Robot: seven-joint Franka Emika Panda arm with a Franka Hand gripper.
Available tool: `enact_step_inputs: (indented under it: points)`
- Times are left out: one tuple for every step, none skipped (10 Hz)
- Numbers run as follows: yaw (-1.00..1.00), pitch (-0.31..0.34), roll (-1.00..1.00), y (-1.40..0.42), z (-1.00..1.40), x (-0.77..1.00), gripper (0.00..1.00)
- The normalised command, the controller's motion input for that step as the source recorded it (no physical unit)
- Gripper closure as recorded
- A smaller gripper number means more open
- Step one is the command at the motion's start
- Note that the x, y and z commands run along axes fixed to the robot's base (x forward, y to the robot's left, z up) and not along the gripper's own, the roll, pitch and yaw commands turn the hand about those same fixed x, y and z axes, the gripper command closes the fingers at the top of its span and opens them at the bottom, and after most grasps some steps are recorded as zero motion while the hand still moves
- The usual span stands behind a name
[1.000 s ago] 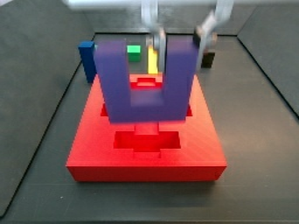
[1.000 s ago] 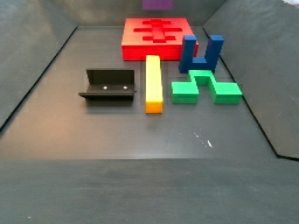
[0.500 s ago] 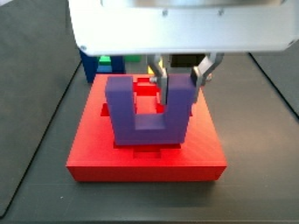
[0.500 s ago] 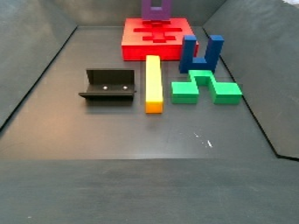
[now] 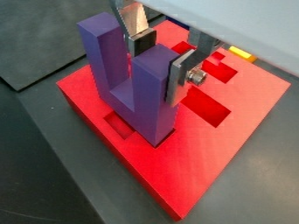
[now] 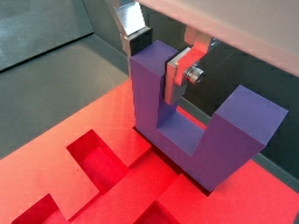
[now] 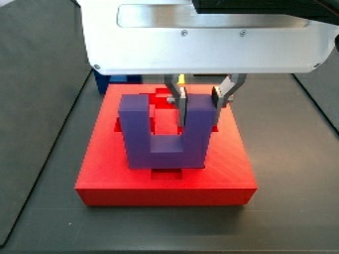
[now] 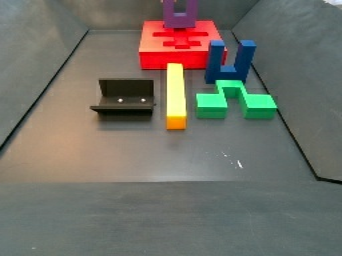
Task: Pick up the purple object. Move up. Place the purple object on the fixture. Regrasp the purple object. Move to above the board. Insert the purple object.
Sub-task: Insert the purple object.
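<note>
The purple object [image 7: 165, 131] is a U-shaped block standing upright, prongs up, on the red board [image 7: 103, 175]. Its base meets a dark cutout near one end of the board; how deep it sits I cannot tell. My gripper [image 7: 201, 95] comes down from above and is shut on one prong, seen closely in both wrist views [image 5: 162, 59] [image 6: 160, 56]. The other prong [image 6: 247, 118] stands free. In a side view the purple object [image 8: 178, 12] shows at the board's [image 8: 158, 44] far end. The fixture [image 8: 124, 98] stands apart on the floor.
A yellow bar [image 8: 174, 95] lies in front of the board. A blue block [image 8: 230, 62] stands upright beside it, with a green block [image 8: 237, 100] lying in front of that. Dark walls ring the floor.
My gripper has come down with the purple object, from hanging above the board to its base at the board's cutout. The other pieces have not moved.
</note>
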Motion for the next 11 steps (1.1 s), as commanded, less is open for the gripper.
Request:
enact_step_inputs:
  points:
    - [0.00, 0.000, 0.02, 0.00, -0.21, 0.00, 1.00]
    - [0.00, 0.000, 0.03, 0.03, -0.17, 0.00, 1.00]
    - [-0.04, 0.014, 0.02, 0.01, -0.03, 0.21, 1.00]
    - [-0.13, 0.000, 0.08, 0.00, -0.13, 0.19, 1.00]
    - [-0.16, 0.013, 0.10, 0.00, -0.13, 0.22, 1.00]
    - [-0.14, 0.020, 0.10, -0.01, -0.14, 0.15, 1.00]
    - [-0.07, 0.000, 0.06, -0.07, -0.27, 0.06, 1.00]
    - [-0.08, -0.017, 0.04, -0.07, -0.43, 0.01, 1.00]
    - [-0.05, -0.056, 0.04, -0.06, -0.58, 0.00, 1.00]
    - [-0.04, -0.060, 0.06, -0.07, -0.63, 0.00, 1.00]
    - [-0.02, -0.064, 0.08, -0.07, -0.69, -0.02, 1.00]
